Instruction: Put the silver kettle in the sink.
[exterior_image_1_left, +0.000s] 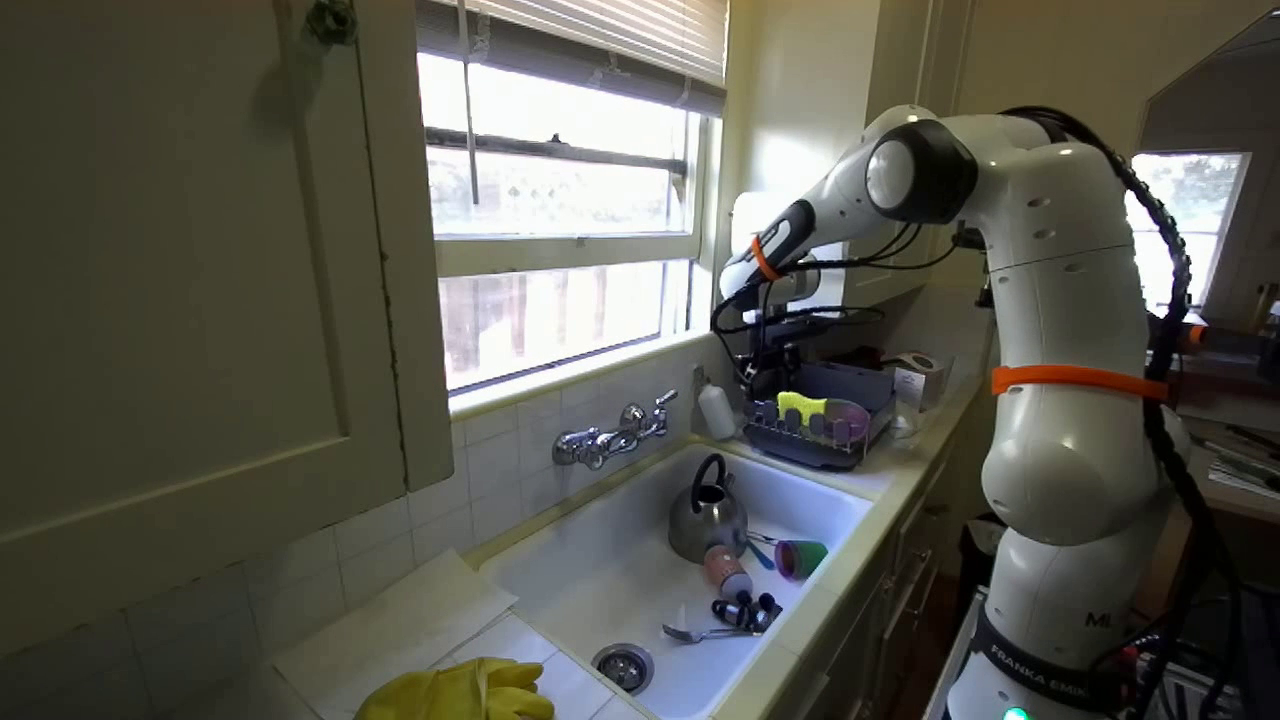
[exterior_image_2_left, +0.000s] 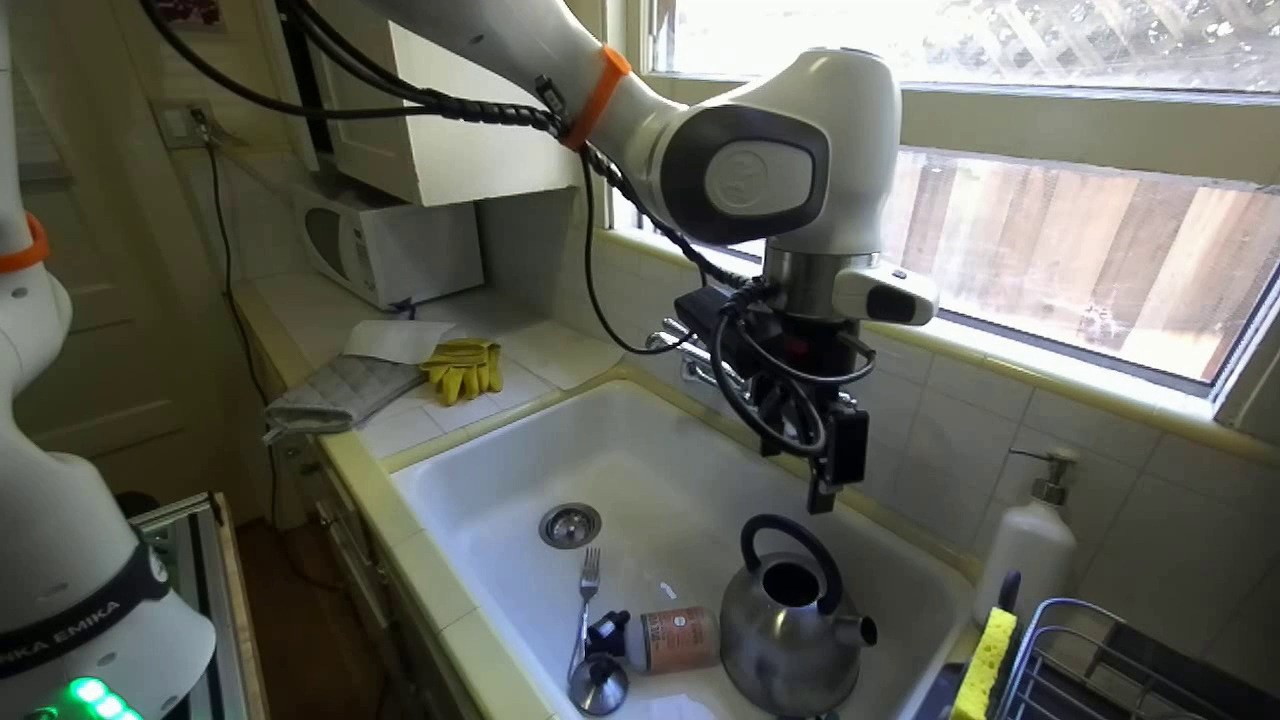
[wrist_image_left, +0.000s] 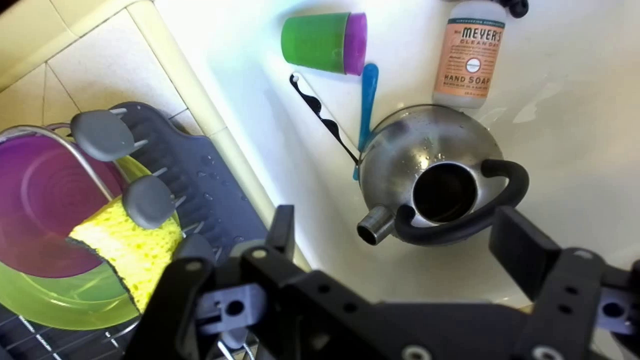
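- At the sink (exterior_image_1_left: 570, 570), a white robot arm (exterior_image_1_left: 1065, 290) is held arched, its far end turned down.
- Dark dish rack (exterior_image_1_left: 795, 455) is set on the counter (exterior_image_1_left: 880, 472), just beside one end of the sink; colored dishes (wrist_image_left: 55, 215) are held in it.
- Gripper (wrist_image_left: 400, 234) is held in the air, higher than the kettle; fingers (wrist_image_left: 285, 230) are spread wide apart.
- Silver kettle (wrist_image_left: 430, 145) is stood upright inside the sink, toward the rack end, and is seen between the fingers in the wrist view, lower down; dark handle (wrist_image_left: 450, 234) is raised, spout (wrist_image_left: 377, 225) is turned toward the rack end.
- Chrome taps (exterior_image_1_left: 600, 445) are mounted on the tiled wall (exterior_image_1_left: 437, 528) above the basin.
- Yellow gloves (exterior_image_2_left: 463, 368) are laid on the counter at the opposite end.
- White pump bottle (exterior_image_2_left: 1025, 555) is stood near the rack, by the wall.
- Soap bottle (wrist_image_left: 470, 55) is laid on its side just beside the kettle; contact can't be told.
- Green-and-purple cup (wrist_image_left: 317, 42) is laid sideways in the sink.
- Yellow sponge (wrist_image_left: 132, 250) is propped at the rack's edge.
- Blue utensil (wrist_image_left: 369, 95) is partly hidden by the kettle.
- Fork (exterior_image_2_left: 588, 590) is laid near the soap bottle.
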